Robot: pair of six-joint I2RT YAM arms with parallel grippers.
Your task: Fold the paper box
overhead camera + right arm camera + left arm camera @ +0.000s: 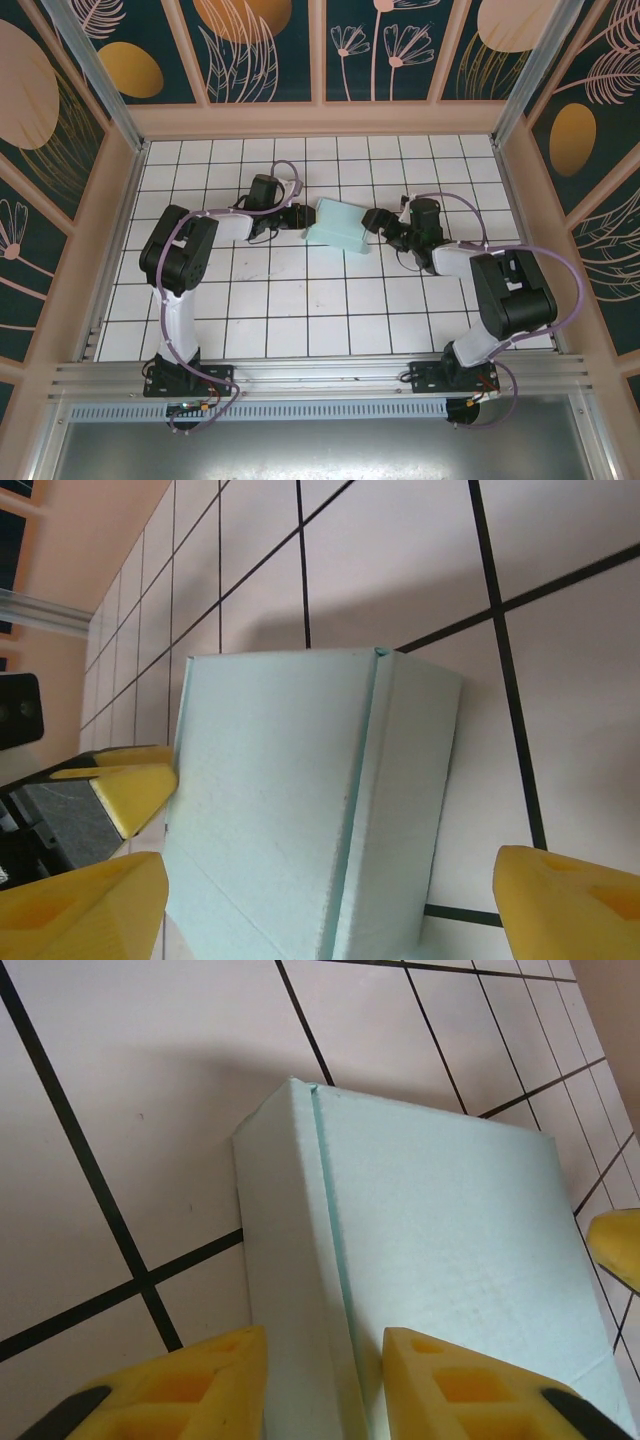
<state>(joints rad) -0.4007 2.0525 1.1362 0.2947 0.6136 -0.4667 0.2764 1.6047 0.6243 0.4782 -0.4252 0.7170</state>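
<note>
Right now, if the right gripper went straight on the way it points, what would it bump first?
Most likely the paper box. It sits straight ahead of the right gripper, framed by its wide-open fingers, so it would push into the box's near end. How much gap is left, I can't tell.

A robot lab cell: a left arm [175, 262] and right arm [510, 297] bolted to an aluminium rail [320, 376], a white gridded desk [300, 312], and printed botanical wall panels [265, 45].

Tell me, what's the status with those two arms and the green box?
Left pincer straddling paper box edge, grip unclear. Right pincer open wide around other end. Box folded up, sitting on tiled table.
</note>
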